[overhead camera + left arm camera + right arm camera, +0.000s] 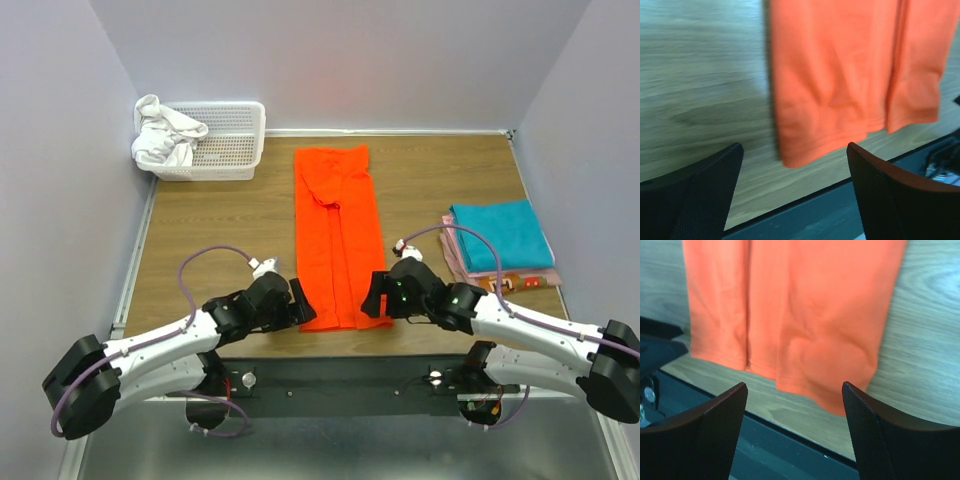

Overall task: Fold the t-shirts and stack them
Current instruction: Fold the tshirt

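A bright orange t-shirt [338, 238] lies folded lengthwise into a long strip down the middle of the table. Its near hem shows in the left wrist view [840, 90] and in the right wrist view [805, 315]. My left gripper [300, 302] is open and empty just left of the hem's near left corner. My right gripper [376, 296] is open and empty over the near right corner. A stack of folded shirts sits at the right: a teal one [503, 234] on top, pink and patterned edges [500, 281] beneath.
A white slatted basket [226, 142] holding white cloth [163, 135] stands at the back left. The table's dark front rail [340, 370] runs just below the hem. Grey walls close in the table on three sides.
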Motion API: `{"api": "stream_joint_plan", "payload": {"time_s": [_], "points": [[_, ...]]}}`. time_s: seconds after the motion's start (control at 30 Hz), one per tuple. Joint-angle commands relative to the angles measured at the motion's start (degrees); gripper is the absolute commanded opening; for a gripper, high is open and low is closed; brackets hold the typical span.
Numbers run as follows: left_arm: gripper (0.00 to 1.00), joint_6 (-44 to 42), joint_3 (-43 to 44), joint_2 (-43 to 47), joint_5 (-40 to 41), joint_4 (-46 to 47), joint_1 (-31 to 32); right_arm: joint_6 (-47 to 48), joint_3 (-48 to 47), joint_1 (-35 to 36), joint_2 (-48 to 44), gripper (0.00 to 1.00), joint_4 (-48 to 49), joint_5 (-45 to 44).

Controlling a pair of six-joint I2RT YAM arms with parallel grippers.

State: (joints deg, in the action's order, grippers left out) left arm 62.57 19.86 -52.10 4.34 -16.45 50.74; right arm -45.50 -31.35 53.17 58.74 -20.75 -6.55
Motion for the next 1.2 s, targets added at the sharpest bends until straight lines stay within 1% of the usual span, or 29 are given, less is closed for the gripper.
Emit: {"api": "stream_joint_plan", "payload": {"time_s": [0.0, 0.07, 0.13, 0.17, 0.3, 0.33, 0.37, 0.47, 0.5, 0.57, 0.6, 0.63, 0.67, 0.73, 0.77, 0.8, 0.83, 0.93, 0.97, 1.03, 1.07, 1.1, 1.13, 1.17], "points": [[0.85, 2.38, 0.01, -3.09, -1.09, 2.38, 2.08, -4.95, 2.08, 0.27, -1.17, 0.82, -4.82, -7.24], [0.79, 2.91, -0.17, -4.32, -1.00, 3.08, 2.96, -7.40, 2.61, 0.18, -1.35, 0.82, -7.01, -10.22], [0.76, 3.44, -0.34, -5.12, -0.91, 3.26, 3.31, -8.99, 3.49, -0.43, -1.43, 0.80, -8.07, -11.73], [0.68, 3.70, -0.35, -5.90, -0.91, 3.61, 3.66, -9.87, 3.84, -0.69, -1.78, 0.79, -8.16, -12.43], [0.57, 4.50, -0.43, -7.84, -0.47, 3.97, 4.72, -11.80, 5.51, -2.36, -3.45, 0.77, -8.34, -13.40], [0.56, 4.58, -0.35, -8.63, -0.38, 3.97, 4.89, -11.98, 5.77, -2.45, -3.89, 0.76, -8.34, -13.32], [0.50, 4.76, -0.26, -8.90, 0.14, 3.97, 5.15, -12.33, 6.30, -2.63, -4.42, 0.75, -8.34, -13.23], [0.43, 4.67, 0.09, -10.47, 0.67, 3.97, 5.33, -12.25, 6.66, -2.63, -4.25, 0.73, -8.25, -13.05], [0.38, 4.41, 0.44, -10.92, 0.85, 3.97, 5.33, -12.25, 6.74, -2.72, -3.64, 0.71, -8.25, -12.71], [0.36, 3.97, 0.88, -12.15, 0.85, 3.97, 5.42, -11.99, 6.48, -2.72, -2.41, 0.67, -8.16, -12.18], [0.31, 3.97, 1.23, -12.50, 0.93, 3.97, 5.51, -11.64, 6.13, -2.72, -1.10, 0.66, -8.16, -11.65], [0.29, 3.88, 1.41, -13.20, 0.93, 3.97, 5.60, -11.29, 5.87, -2.63, -0.39, 0.64, -8.16, -11.47], [0.26, 3.88, 1.59, -13.47, 1.02, 3.97, 5.68, -11.11, 5.69, -2.72, 0.23, 0.63, -8.16, -11.21], [0.25, 3.88, 1.68, -13.82, 1.11, 3.97, 5.86, -11.02, 5.43, -2.63, 1.99, 0.59, -8.16, -10.68], [0.24, 3.88, 1.59, -13.91, 1.11, 3.97, 5.95, -10.93, 5.34, -2.72, 2.60, 0.54, -8.08, -10.25], [0.23, 4.05, 1.59, -13.82, 1.20, 3.97, 5.95, -10.76, 5.43, -2.72, 3.04, 0.52, -7.99, -9.02], [0.23, 4.14, 1.59, -13.65, 1.20, 3.97, 6.12, -10.67, 5.34, -2.72, 3.92, 0.46, -7.55, -8.23], [0.21, 4.32, 1.50, -13.47, 1.37, 3.97, 6.21, -9.53, 5.69, -2.63, 4.80, 0.41, -6.06, -5.06], [0.17, 4.32, 1.50, -13.21, 1.46, 3.97, 6.21, -9.09, 5.95, -2.72, 5.41, 0.38, -5.01, -4.36], [0.13, 4.49, 1.50, -13.29, 1.55, 4.05, 6.30, -8.74, 5.95, -2.63, 6.12, 0.33, -4.12, -2.52], [0.12, 4.50, 1.50, -13.29, 1.55, 3.97, 6.30, -8.56, 5.78, -2.63, 6.47, 0.29, -3.08, -1.72], [0.07, 4.50, 1.67, -13.29, 1.55, 4.05, 6.30, -8.38, 5.78, -2.63, 6.91, 0.27, -2.63, -0.24], [0.06, 4.50, 1.68, -13.29, 1.46, 3.97, 6.30, -8.29, 5.78, -2.63, 7.09, 0.22, -2.28, 0.30], [0.00, 4.50, 1.94, -13.12, 1.38, 3.97, 6.39, -8.29, 5.52, -2.63, 6.83, 0.19, -2.19, 1.09]]}}
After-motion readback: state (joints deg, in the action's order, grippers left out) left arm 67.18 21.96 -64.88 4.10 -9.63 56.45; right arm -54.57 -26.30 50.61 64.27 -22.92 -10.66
